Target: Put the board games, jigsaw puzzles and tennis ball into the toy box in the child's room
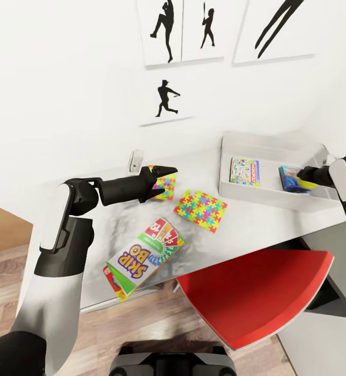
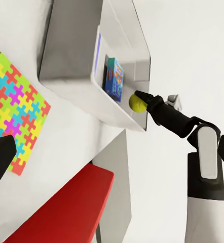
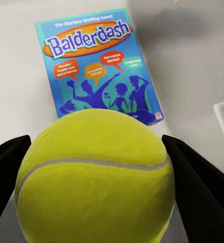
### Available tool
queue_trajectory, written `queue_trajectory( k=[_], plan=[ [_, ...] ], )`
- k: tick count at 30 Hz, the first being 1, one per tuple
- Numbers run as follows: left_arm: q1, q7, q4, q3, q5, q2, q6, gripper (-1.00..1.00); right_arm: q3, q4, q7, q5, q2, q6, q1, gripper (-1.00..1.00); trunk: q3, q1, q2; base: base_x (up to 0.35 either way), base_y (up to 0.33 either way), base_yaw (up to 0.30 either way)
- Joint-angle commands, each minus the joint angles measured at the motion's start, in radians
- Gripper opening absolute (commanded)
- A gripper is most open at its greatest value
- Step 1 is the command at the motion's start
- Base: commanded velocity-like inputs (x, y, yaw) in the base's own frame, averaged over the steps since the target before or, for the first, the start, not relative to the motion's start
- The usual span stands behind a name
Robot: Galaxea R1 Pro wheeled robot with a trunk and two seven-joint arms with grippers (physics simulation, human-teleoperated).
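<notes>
My right gripper [image 1: 304, 178] is shut on the yellow tennis ball [image 3: 94, 174] and holds it just above the right end of the light-grey toy box [image 1: 256, 196]. To the left of the ball lies the blue board game box [image 3: 99, 66]. The white-and-green Monopoly box [image 1: 245, 171] lies in the toy box's left part. My left gripper [image 1: 162, 183] is open over one jigsaw puzzle [image 1: 167, 187] on the table [image 1: 246, 227]. The other puzzle [image 1: 200, 210] lies just to its right. The Skip-Bo box [image 1: 145, 256] rests at the table's front edge.
A red chair seat [image 1: 256, 292] sits under the table's front edge, below the toy box. A small white object [image 1: 136, 161] stands against the wall behind my left gripper. Athlete posters [image 1: 165, 102] hang above. Wood floor [image 1: 0, 261] shows at the left.
</notes>
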Motion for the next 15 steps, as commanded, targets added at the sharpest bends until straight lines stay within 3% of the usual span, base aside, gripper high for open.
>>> queue_trajectory(
  k=[1,9,15],
  plan=[
    [-0.002,0.01,-0.001,0.001,0.009,0.0,0.001,1.0,0.005,-0.001,-0.009,-0.009,-0.001,0.002,-0.001,-1.0,-0.001,0.001,-0.002,0.0,0.0,-0.113],
    [-0.003,0.01,0.0,0.001,0.009,-0.001,0.001,1.0,0.005,-0.001,-0.006,-0.003,-0.001,0.001,-0.001,-1.0,-0.001,0.001,-0.002,0.0,0.0,-0.158],
    [-0.005,0.01,-0.001,0.001,0.009,-0.001,0.001,1.0,0.005,-0.002,-0.005,-0.002,0.0,0.002,-0.001,-1.0,-0.001,0.001,-0.002,0.0,0.0,-0.063]
  ],
)
